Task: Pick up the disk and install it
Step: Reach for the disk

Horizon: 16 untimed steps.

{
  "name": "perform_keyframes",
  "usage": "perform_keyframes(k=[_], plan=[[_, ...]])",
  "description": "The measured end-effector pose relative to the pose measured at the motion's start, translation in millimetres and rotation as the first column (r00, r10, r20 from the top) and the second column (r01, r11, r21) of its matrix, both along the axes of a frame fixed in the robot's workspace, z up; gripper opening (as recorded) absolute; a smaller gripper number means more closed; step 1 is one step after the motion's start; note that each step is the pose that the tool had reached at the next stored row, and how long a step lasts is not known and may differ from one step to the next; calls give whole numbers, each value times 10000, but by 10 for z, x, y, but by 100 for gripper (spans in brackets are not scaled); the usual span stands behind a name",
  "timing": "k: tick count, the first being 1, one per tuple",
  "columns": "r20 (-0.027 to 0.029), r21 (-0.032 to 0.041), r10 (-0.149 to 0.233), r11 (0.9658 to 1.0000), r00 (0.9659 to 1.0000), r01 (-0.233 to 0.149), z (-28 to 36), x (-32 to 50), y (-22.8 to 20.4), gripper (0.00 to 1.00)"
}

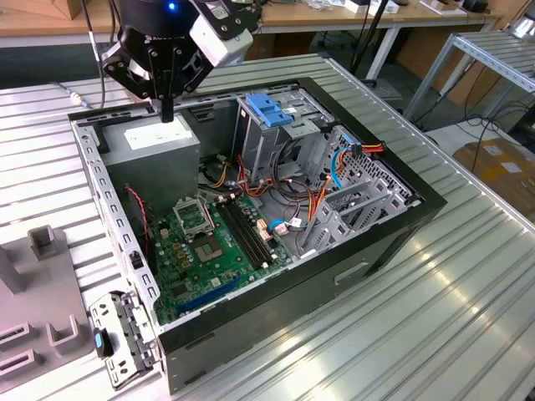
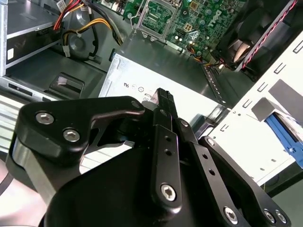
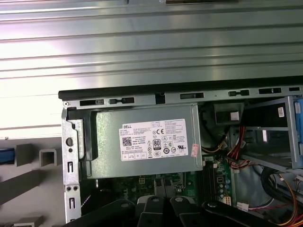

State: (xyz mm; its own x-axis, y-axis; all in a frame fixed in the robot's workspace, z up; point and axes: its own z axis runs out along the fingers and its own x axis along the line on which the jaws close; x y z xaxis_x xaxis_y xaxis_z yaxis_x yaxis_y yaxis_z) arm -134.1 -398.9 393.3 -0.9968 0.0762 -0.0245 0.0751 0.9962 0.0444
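A ribbed metal desk (image 1: 468, 317) is seen carrying the lot. On it an open computer case (image 1: 393, 225) is laid on its side, insides up. A grey fixture (image 1: 38, 284) is parked on the desk outside the case, at the near end toward the exterior view's left.

Inside the case, a green motherboard (image 1: 209, 251) is spread across the near half. A grey power supply (image 1: 155, 146) is tucked into the far corner on the exterior view's left. A tall metal drive cage (image 1: 263, 138) is stood just to its right.

Now the gripper (image 1: 167, 113): it is hung straight over the power supply, tips just above the white label and apart from it. Its fingers are clenched together on nothing.

The disk (image 2: 284, 135) is picked out by its blue rail in the second wrist view. It lies beyond the case wall on the power-supply side, clear of the gripper. A blue sliver is caught beside the fixture in the first wrist view; whether it is the same piece cannot be told.

Smallest of all, a blue latch (image 1: 267, 109) is perched atop the cage.
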Motion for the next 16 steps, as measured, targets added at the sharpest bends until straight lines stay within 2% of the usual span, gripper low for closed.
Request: perform_keyframes(k=[16], plan=[[-1, -1, 0, 10000, 10000, 0, 0, -73, 0, 11]])
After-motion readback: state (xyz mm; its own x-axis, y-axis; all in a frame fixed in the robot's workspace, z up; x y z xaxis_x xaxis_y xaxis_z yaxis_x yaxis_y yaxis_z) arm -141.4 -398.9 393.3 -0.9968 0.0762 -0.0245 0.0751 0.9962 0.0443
